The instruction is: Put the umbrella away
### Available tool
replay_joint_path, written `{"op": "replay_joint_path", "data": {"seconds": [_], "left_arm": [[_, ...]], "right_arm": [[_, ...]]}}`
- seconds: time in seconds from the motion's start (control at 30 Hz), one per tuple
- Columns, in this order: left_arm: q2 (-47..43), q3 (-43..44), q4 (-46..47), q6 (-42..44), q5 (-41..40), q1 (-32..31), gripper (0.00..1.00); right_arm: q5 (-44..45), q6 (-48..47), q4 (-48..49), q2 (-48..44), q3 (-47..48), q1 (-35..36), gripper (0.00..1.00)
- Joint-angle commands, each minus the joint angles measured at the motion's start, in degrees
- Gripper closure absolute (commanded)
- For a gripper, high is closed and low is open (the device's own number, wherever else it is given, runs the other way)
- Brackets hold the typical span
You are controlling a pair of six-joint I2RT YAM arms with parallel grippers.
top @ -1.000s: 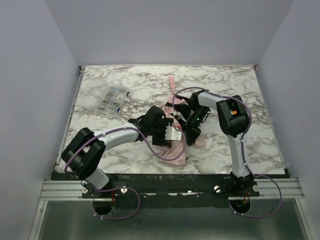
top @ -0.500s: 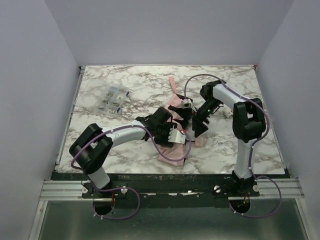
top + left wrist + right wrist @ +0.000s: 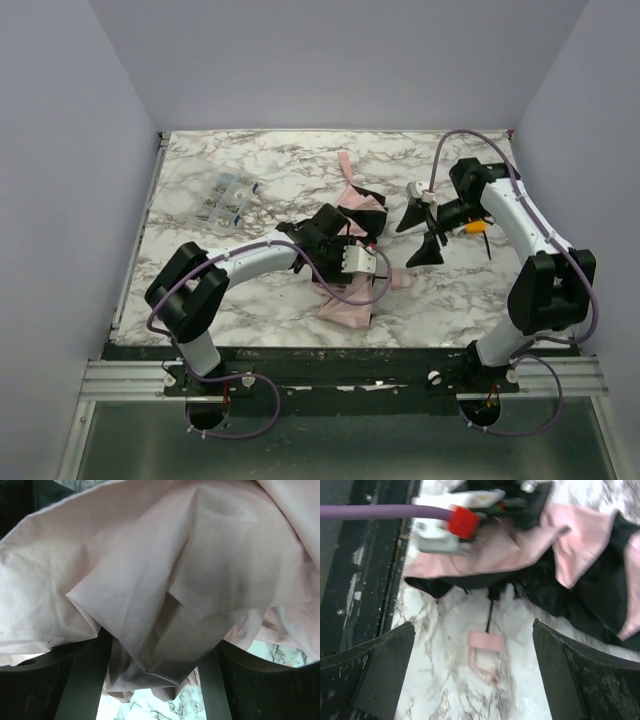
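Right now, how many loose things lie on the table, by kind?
Pink umbrella: 1
Clear compartment box: 1
Small orange object: 1
Total: 3

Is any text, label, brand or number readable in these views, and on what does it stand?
No text can be read in any view.
On the clear compartment box: blue and white contents, too small to read.
On the white module with the red plug: blurred, nothing legible.
On the umbrella: plain pink fabric, no print visible.
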Motion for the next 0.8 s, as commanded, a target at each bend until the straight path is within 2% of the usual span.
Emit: {"op": "replay_joint_path", "data": {"seconds": [0.0, 0.1, 0.17, 0.2, 0.33, 0.4, 0.43, 0.63, 0.7, 0.77], "left_arm": [[2.1, 5.8, -5.5, -10.3, 1.9, 0.4, 0.36], [3.9, 9.4, -8.3, -16.1, 2.5, 0.4, 0.36], [5.2, 11.3, -9.7, -20.5, 2.9, 0.4, 0.36], [6.1, 11.8, -10.3, -22.3, 2.2, 0.4, 0.36], [8.3, 12.3, -10.6, -29.1, 2.3, 0.4, 0.37], [9.0, 11.6, -9.4, -32.7, 2.8, 0.4, 0.37], [9.2, 11.1, -8.7, -34.2, 3.6, 0.4, 0.37], [7.0, 2.9, 6.3, -42.9, 4.5, 0.3, 0.37], [5.9, -0.2, 11.7, -44.8, 4.8, 0.3, 0.37], [5.2, -2.6, 15.8, -46.0, 4.7, 0.3, 0.36]], "right_arm": [[-11.8, -18.3, -0.9, -2.3, -9.0, 0.7, 0.0], [-13.9, -22.6, -1.2, -3.0, -11.8, 0.8, 0.0], [-14.6, -21.3, 2.0, -4.9, -13.5, 1.0, 0.0], [-14.3, -17.3, 4.9, -6.1, -14.2, 1.2, 0.01], [-7.1, 7.3, 27.3, -11.9, -20.1, 4.8, 0.01], [-2.1, 14.4, 36.0, -14.3, -23.9, 7.4, 0.0], [-0.2, 14.9, 37.7, -14.9, -25.0, 8.6, 0.0], [4.2, 20.0, 45.6, -16.2, -30.3, 16.3, 0.01], [5.0, 22.0, 49.0, -16.8, -31.8, 17.4, 0.0], [6.0, 21.9, 48.5, -17.2, -31.5, 17.6, 0.0]]}}
